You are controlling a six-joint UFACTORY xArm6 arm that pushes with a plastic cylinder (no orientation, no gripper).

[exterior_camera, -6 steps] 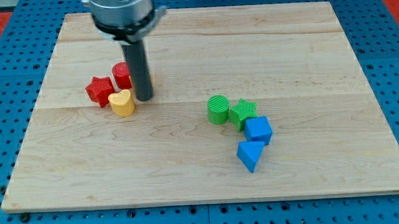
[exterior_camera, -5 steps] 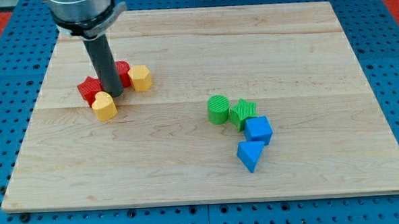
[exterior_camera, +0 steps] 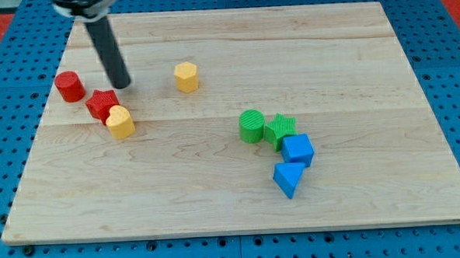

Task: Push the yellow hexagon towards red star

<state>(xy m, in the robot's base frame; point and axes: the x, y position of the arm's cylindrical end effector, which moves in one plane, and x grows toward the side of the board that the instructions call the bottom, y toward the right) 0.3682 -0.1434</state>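
Since the yellow hexagon (exterior_camera: 186, 76) slid right, my tip (exterior_camera: 122, 85), seemingly pincerless, nears the red star (exterior_camera: 101, 103).

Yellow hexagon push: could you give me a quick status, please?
My tip just above-right of red star, clear of hexagon. Yellow hexagon apart, to the right. Path between them open.

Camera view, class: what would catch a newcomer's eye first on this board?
The dark rod at the view's top left, my tip moving just above-right of the red star, which touches a yellow heart-like block. The yellow hexagon sits alone to the right of the tip. A green and blue cluster, led by the green cylinder, fills the lower right.
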